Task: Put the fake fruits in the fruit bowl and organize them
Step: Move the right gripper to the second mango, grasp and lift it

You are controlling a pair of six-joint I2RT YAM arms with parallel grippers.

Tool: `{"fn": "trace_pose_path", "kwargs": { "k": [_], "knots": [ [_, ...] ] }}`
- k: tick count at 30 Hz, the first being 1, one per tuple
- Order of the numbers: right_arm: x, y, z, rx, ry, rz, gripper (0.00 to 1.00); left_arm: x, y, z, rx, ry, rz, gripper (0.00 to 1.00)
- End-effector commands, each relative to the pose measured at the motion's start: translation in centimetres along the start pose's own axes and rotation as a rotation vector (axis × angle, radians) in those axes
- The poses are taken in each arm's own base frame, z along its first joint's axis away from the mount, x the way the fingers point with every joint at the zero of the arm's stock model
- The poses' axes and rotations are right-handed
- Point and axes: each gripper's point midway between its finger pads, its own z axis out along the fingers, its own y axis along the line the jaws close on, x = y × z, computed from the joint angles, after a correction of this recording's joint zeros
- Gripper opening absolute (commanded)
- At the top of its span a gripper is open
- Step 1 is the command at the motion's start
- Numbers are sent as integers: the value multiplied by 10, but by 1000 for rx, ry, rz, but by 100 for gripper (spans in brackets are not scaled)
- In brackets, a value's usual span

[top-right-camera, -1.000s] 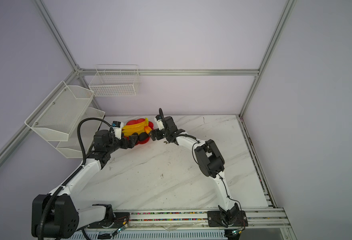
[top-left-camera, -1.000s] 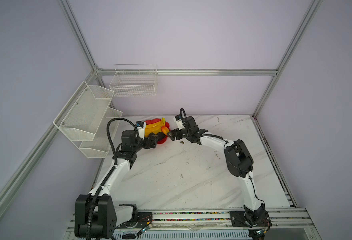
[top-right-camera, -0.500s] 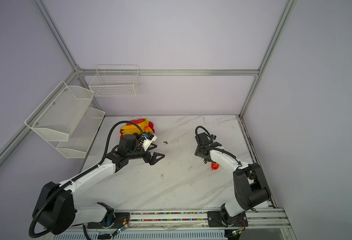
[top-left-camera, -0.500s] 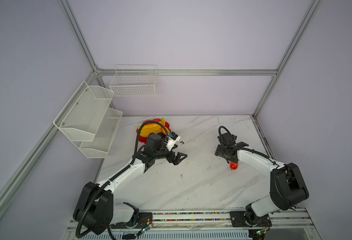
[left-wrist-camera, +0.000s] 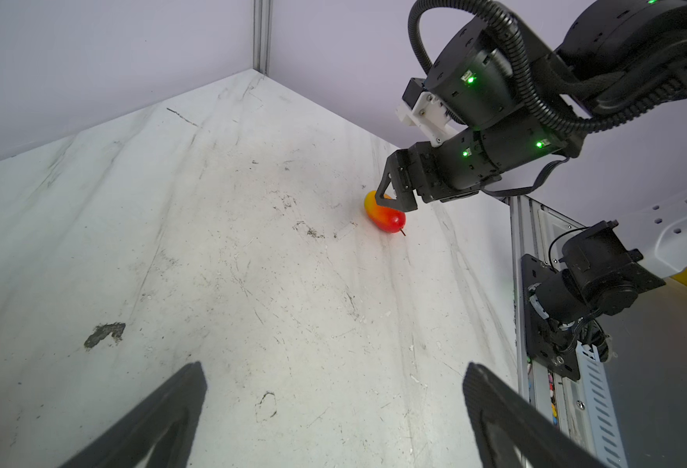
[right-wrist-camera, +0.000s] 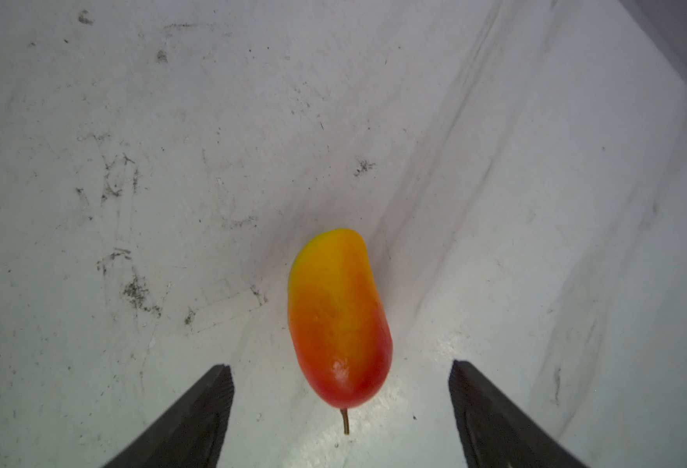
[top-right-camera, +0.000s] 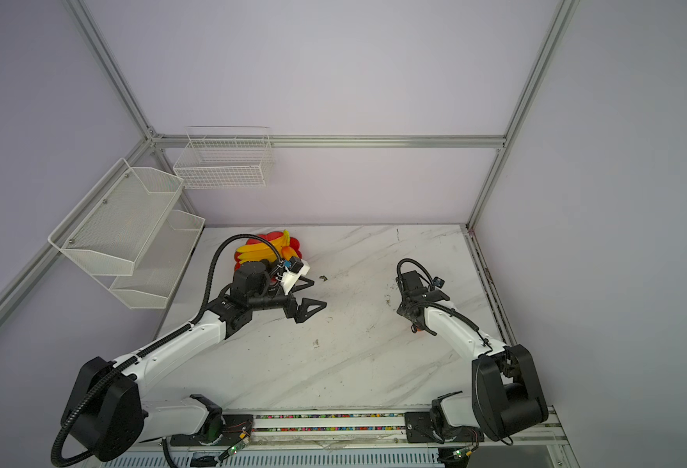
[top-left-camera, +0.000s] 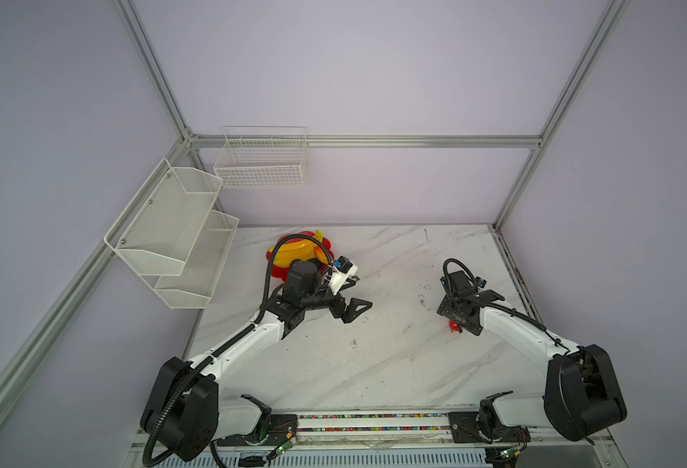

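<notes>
Bowl (top-left-camera: 277, 272), far left, holds bananas (top-left-camera: 298, 248). Mango (right-wrist-camera: 338, 320) lies on scuffed marble table (top-left-camera: 374, 364), between wide-spread right gripper (right-wrist-camera: 339, 364) jaws, untouched. Left gripper (left-wrist-camera: 333, 366) wide, holding nothing. Lilac walls (top-left-camera: 374, 81), wire baskets (top-left-camera: 260, 174)

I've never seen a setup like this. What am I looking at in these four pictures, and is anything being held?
These are two robot arms mounted at the front of a marble table, each ending in a two-fingered claw. Two pictures look down from overhead, nearly identical; the other two come from small cameras on the arms' wrists. Far back sits a red fruit bowl with a yellow banana bunch in it. A small red-and-yellow mango piece lies on the table. The right claw stands open on either side of it, not gripping. The left claw is open and empty.
</notes>
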Motion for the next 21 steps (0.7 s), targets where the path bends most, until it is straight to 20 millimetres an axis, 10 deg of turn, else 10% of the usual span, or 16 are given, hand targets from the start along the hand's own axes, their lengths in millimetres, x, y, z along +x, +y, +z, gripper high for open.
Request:
{"fn": "trace_pose_path", "kwargs": {
  "k": [1, 21],
  "knots": [
    [0, 4, 14, -11, 10, -10, 81, -12, -4, -8, -16, -43, 47, 100],
    [14, -8, 40, 15, 60, -38, 66, -12, 7, -8, -55, -35, 49, 100]
  ]
}}
